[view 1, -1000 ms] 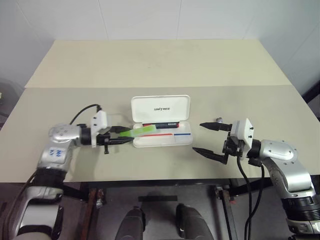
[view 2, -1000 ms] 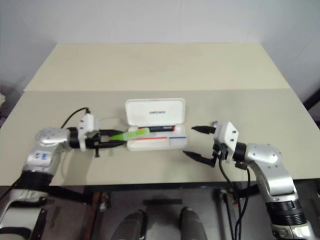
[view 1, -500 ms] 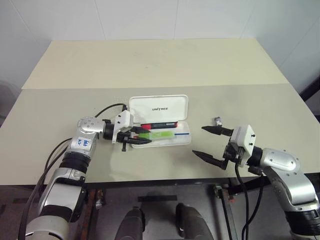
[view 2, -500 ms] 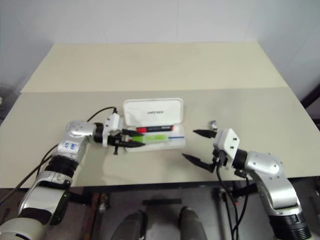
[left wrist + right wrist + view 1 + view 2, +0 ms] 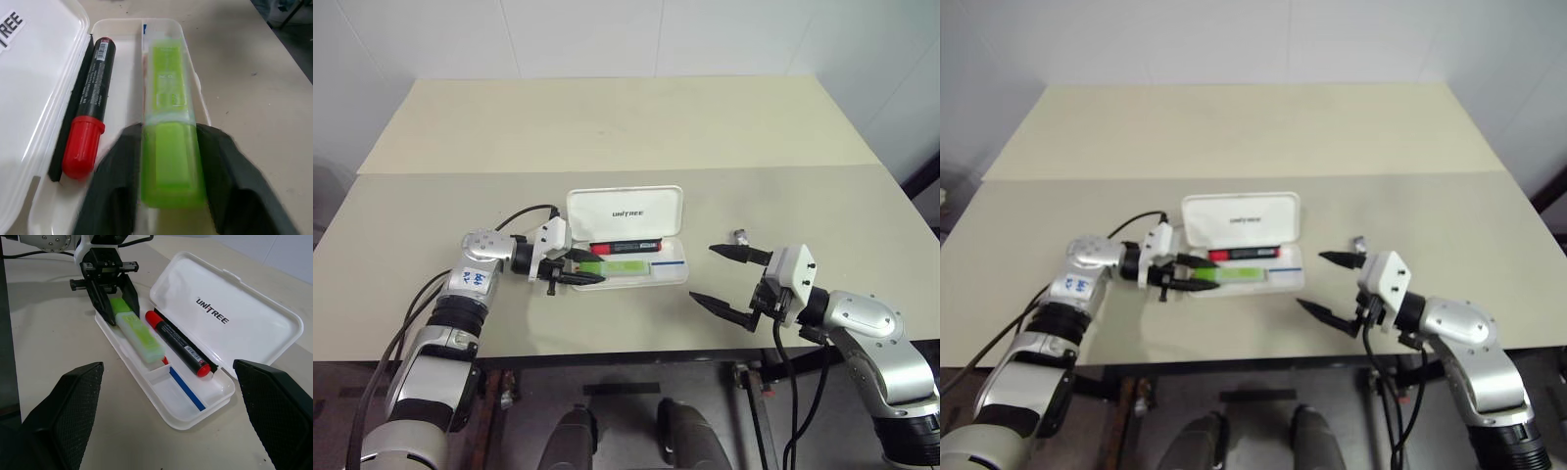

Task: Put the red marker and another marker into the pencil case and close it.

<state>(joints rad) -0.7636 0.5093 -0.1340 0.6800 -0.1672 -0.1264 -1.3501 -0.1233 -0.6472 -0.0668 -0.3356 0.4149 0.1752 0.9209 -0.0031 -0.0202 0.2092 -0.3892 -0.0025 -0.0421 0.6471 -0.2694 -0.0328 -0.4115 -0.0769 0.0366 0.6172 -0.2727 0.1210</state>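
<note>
Releasing well meant the left gripper (image 5: 168,161), jaws flanking the green highlighter (image 5: 170,117) lying in the pencil case (image 5: 168,404) beside the red marker (image 5: 177,343), parting wider before retreating, right gripper (image 5: 729,279) wide and empty.

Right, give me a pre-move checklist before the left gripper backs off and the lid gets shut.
1. Black-barrelled marker with red cap lying in the white hard plastic pencil case, along the hinge side: ok.
2. Translucent light green highlighter lying in the tray: ok.
3. Left gripper released from the highlighter: not ok, the fingers flank its cap end closely; contact cannot tell.
4. Hinged lid open and unobstructed: ok.
5. Right gripper open and apart from the case: ok.
6. Nothing sticking up above the tray rim to block closing: cannot tell.
</note>
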